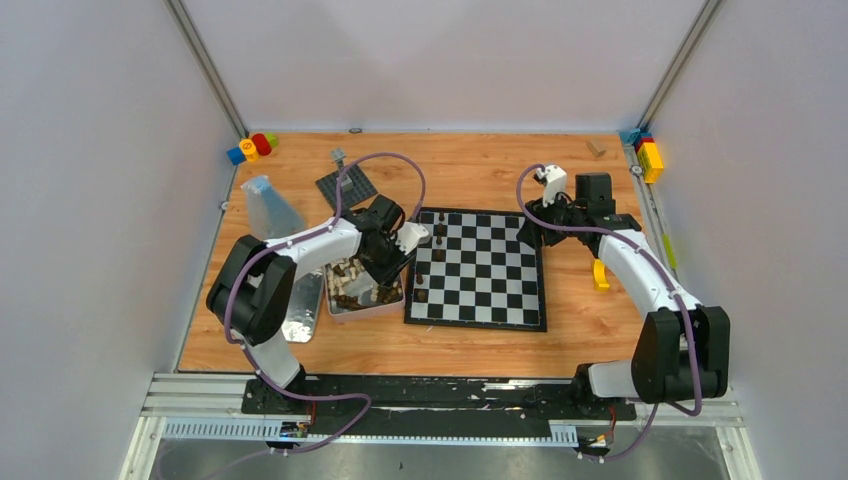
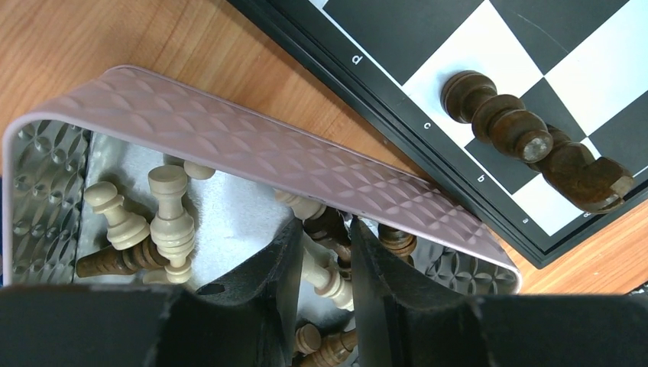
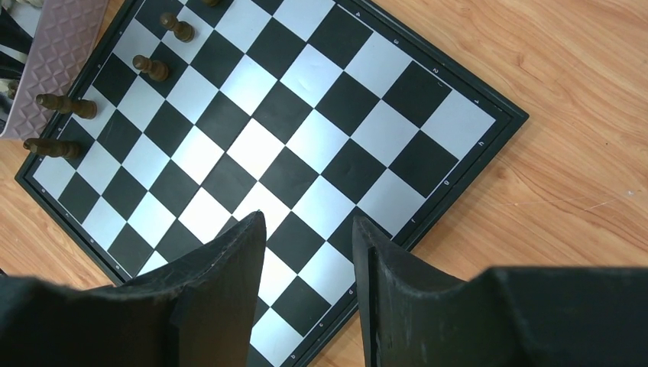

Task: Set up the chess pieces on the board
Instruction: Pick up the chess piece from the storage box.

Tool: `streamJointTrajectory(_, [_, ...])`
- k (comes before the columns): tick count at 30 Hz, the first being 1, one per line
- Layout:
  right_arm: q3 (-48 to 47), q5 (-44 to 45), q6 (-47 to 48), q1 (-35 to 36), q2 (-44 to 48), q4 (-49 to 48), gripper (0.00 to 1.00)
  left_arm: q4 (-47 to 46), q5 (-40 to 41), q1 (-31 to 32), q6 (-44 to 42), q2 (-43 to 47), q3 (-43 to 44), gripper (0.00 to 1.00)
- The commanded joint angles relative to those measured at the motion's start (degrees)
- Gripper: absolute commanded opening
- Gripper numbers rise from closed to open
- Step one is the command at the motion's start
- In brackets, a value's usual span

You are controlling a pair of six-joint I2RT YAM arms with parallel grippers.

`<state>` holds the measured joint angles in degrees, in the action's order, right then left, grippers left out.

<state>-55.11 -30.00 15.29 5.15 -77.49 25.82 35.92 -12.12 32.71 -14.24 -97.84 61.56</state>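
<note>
The chessboard (image 1: 490, 275) lies mid-table, also in the left wrist view (image 2: 428, 30) and the right wrist view (image 3: 306, 76). Several dark brown pieces (image 1: 440, 235) stand along its left edge (image 3: 151, 67); two show close up (image 2: 504, 126). A pinkish metal tin (image 1: 398, 300) left of the board holds loose cream pieces (image 2: 172, 218) and dark ones. My left gripper (image 1: 380, 283) reaches into the tin (image 2: 229, 130), its jaws (image 2: 327, 223) narrowed on a dark brown piece (image 2: 330, 227), with a cream piece lying between the fingers. My right gripper (image 1: 530, 232) hangs open and empty above the board's right edge (image 3: 309, 218).
The tin's lid (image 1: 300, 312) lies at the left. A dark grey studded baseplate (image 1: 347, 187) and a pale blue container (image 1: 268, 205) are behind it. Coloured bricks sit in the far corners (image 1: 252, 147) (image 1: 648, 155). A yellow piece (image 1: 600, 275) lies right of the board.
</note>
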Motion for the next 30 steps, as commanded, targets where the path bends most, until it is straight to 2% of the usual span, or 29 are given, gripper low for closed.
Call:
streamJointTrajectory(1, [-0.16, -1.63, 0.62, -0.12, -0.14, -1.0, 0.46, -0.7, 2.23, 1.02, -0.87, 0.04, 0.33, 0.37])
streamJointTrajectory(11, [-0.52, -2.46, 0.53, -0.02, -0.89, -0.64, 0.46, -0.44, 6.19, 1.07, -3.22, 0.92, -1.6, 0.34])
streamJointTrajectory(18, [-0.47, -3.09, 0.45, -0.01, -0.71, -0.44, 0.46, -0.45, 6.69, 1.13, -3.75, 2.26, -0.84, 0.18])
streamJointTrajectory(23, [-1.08, -4.16, 0.23, 0.07, -0.95, -0.34, 0.46, 0.97, 4.5, 1.12, -4.5, 6.52, 0.2, 0.01])
streamJointTrajectory(30, [-3.72, -7.23, 1.03, 1.02, -0.86, 1.18, 0.46, 2.83, 1.31, 0.47, -6.74, 11.81, 1.83, 0.0])
